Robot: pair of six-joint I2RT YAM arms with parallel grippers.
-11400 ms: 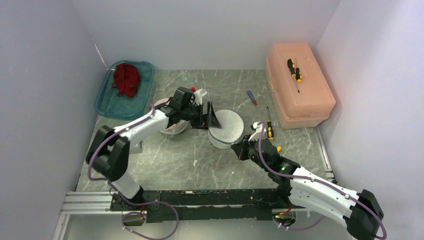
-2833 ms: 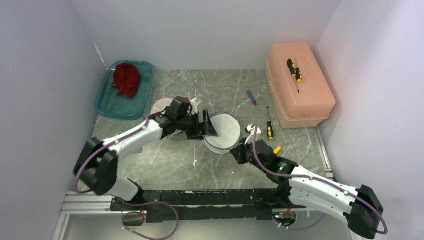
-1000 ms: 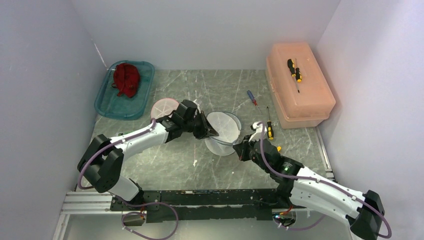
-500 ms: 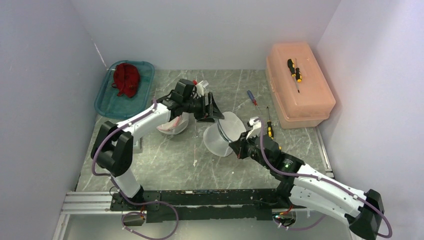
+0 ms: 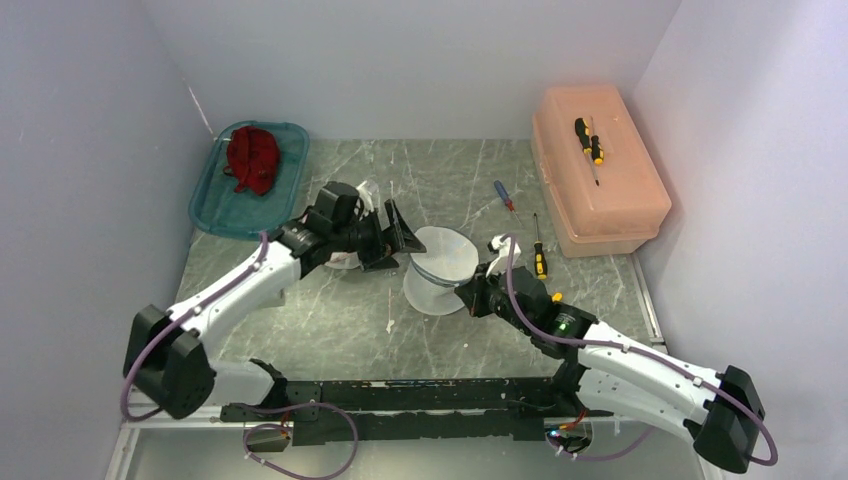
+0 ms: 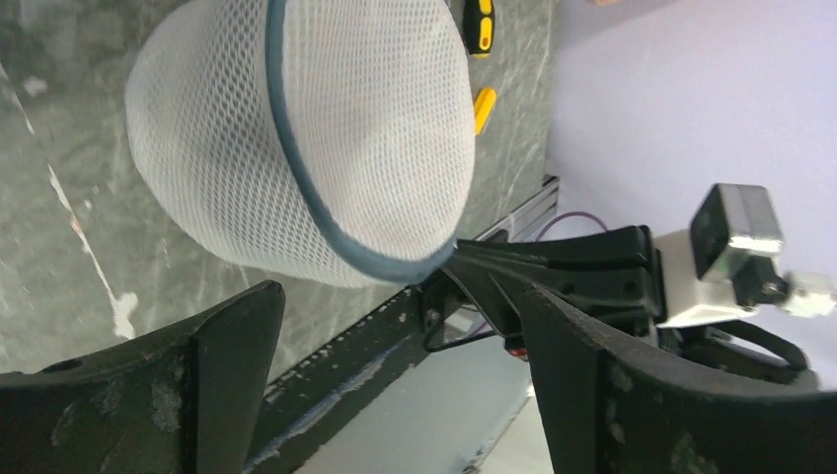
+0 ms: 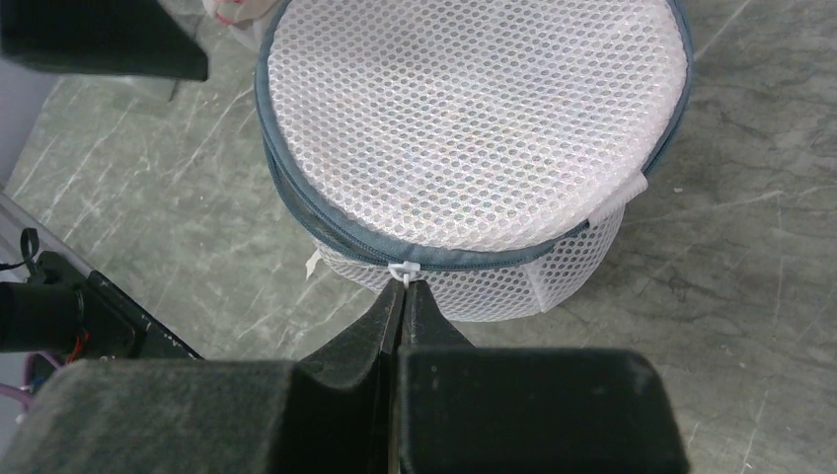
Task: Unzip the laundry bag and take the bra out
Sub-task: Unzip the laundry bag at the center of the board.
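The round white mesh laundry bag (image 5: 440, 268) with a blue-grey zip rim stands mid-table. It also shows in the right wrist view (image 7: 474, 118) and the left wrist view (image 6: 296, 148). My right gripper (image 5: 470, 297) is shut on the bag's white zipper pull (image 7: 402, 270) at its near side, fingertips pressed together (image 7: 405, 291). The zip looks closed along the visible rim. My left gripper (image 5: 393, 248) is open and empty just left of the bag, not touching it (image 6: 400, 296). A pale pink-white round item (image 5: 340, 258) lies under the left arm. I cannot tell if it is the bra.
A teal tray (image 5: 215, 205) holding a red cloth (image 5: 250, 158) sits at the back left. An orange toolbox (image 5: 610, 195) with a screwdriver (image 5: 590, 140) on top stands at the right. Two loose screwdrivers (image 5: 505, 195) (image 5: 538, 258) lie right of the bag.
The left gripper has pulled back left, away from the bag. The bag, tipped on its side half a second ago, now sits more upright. The right gripper keeps its hold.
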